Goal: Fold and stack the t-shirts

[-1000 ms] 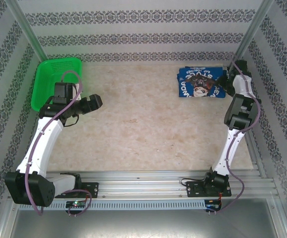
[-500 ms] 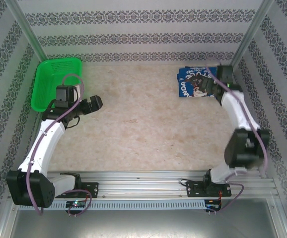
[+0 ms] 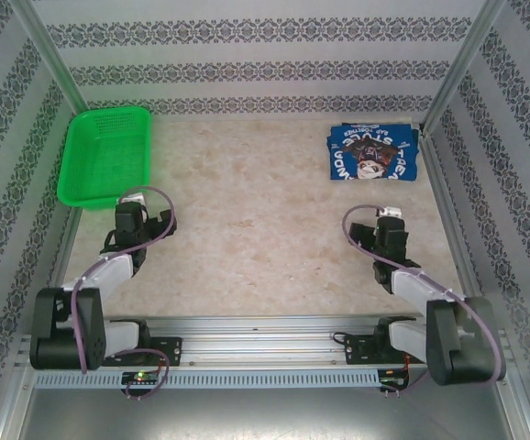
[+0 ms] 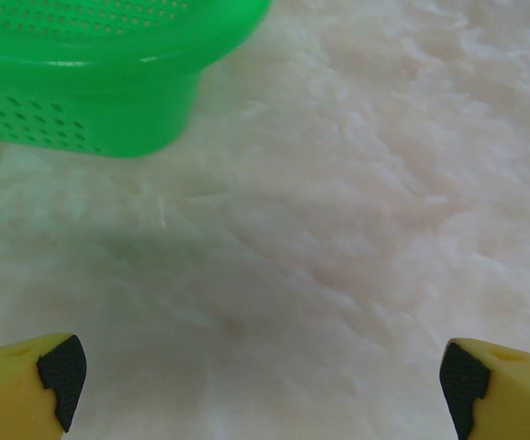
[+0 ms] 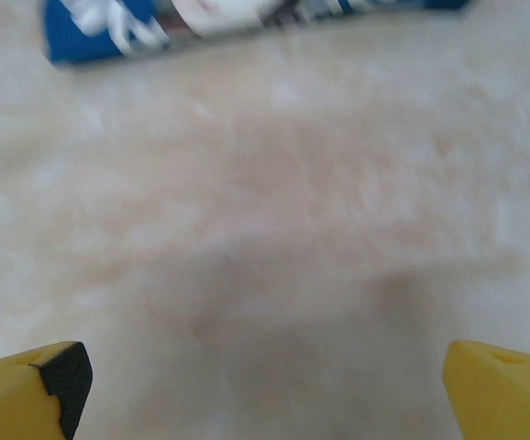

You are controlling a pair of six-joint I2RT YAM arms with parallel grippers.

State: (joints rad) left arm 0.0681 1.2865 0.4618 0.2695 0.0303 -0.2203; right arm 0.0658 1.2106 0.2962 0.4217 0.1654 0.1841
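The t-shirts lie in a flat blue pile at the far right corner of the counter, print side up. How many are in the pile cannot be told from here. The green basket sits at the far left corner, well apart from the pile.

The left end effector is wide open and holds nothing. It hangs low over bare counter and points toward the basket. The right end effector is wide open too, with nothing in it. It points toward the pile, with a strip of bare counter in between. Both arms are tucked down near their bases at the near edge.

It looks like the folding and stacking is done, or close to it. The step now seems to be resting the arms away from the cloth. To do that well, the robot should hold both end effectors open so no fold gets pinched or pulled. The right arm should not touch the pile, since a bump could slide the top shirt. Slow, small moves are best. The edges at the pile's right side do not seem to line up fully, so a gentle push there may help. If another shirt needs folding, the bare middle of the counter is a good place.
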